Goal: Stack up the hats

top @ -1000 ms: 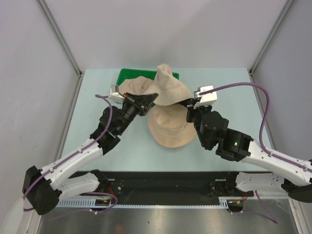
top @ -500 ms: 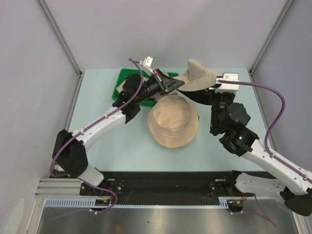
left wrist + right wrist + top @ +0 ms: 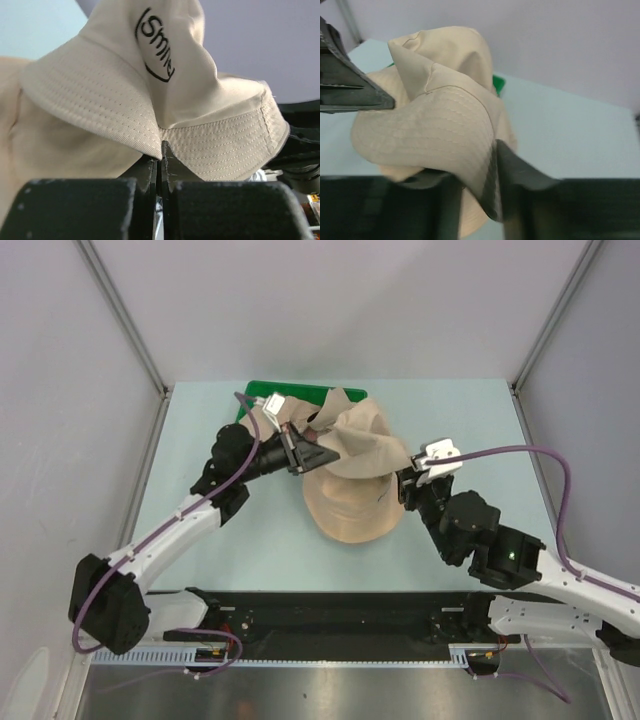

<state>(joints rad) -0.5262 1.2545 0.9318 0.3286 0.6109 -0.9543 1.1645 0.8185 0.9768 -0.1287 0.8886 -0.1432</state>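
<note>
1. Plainly, the upper hat (image 3: pixel 358 440) is the one in play. It hangs off the table, crumpled and tilted, and is strung by its brim between the two arms. It sits just above the lower hat (image 3: pixel 350 515) and partly covers it.
2. The lower hat lies crown-up near the middle of the table (image 3: pixel 470 430). It looks like the base of the stack, and the carried hat is held over it so that one crown can drop onto the other.
3. The left gripper (image 3: pixel 161 167) is clamped tight on the near edge of the upper hat's brim. Its wrist view shows the stitched brim pinched where the two fingers meet, with the embroidered "Smile" on the crown above.
4. The right gripper (image 3: pixel 480 200) is at the opposite side of the brim. Its jaws stand a little apart with a fold of brim between them. I cannot tell whether they grip the fabric or merely flank it.
5. Holding the hat from two sides probably keeps the floppy brim spread, so the crown stays open enough to seat over the hat below. With one side slack, the hat would likely sag and land askew.
6. Behind the left gripper, a further hat (image 3: pixel 298 412) shows over the green tray (image 3: pixel 262 390) at the table's far edge. It is probably waiting its turn.
</note>
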